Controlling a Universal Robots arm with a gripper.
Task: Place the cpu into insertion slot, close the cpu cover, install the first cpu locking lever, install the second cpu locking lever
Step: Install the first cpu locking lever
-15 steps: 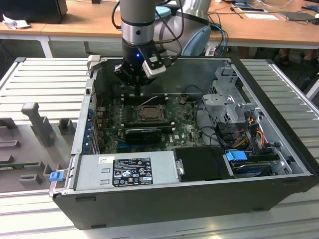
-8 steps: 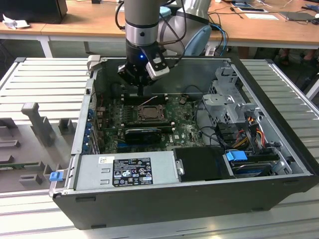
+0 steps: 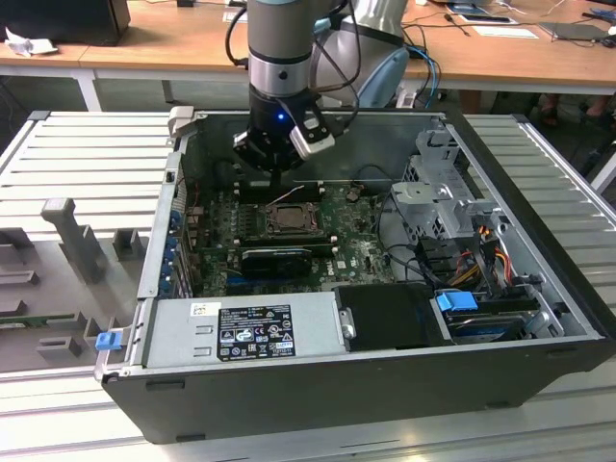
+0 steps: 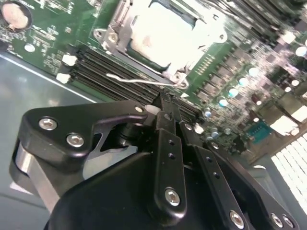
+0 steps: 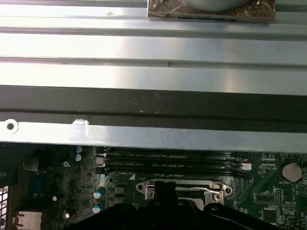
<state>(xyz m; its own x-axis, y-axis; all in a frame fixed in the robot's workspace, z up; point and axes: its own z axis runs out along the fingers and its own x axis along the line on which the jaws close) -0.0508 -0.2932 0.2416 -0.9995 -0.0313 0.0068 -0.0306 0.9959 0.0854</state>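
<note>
The cpu lies as a pale square in the insertion slot on the green board. The dull-metal cpu cover lies flat around it. A thin wire locking lever stands free along the socket's edge and also appears in the first wrist view. My gripper hangs over the far side of the socket, inside the open computer case. In the second wrist view the gripper has its black fingers pressed together just short of the lever, with nothing seen between them. Its dark tip stands before the socket frame.
Black memory slots run beside the socket. A long black card lies on the near side of it. A power supply and a drive cage crowd the case. The case wall rises close behind the gripper.
</note>
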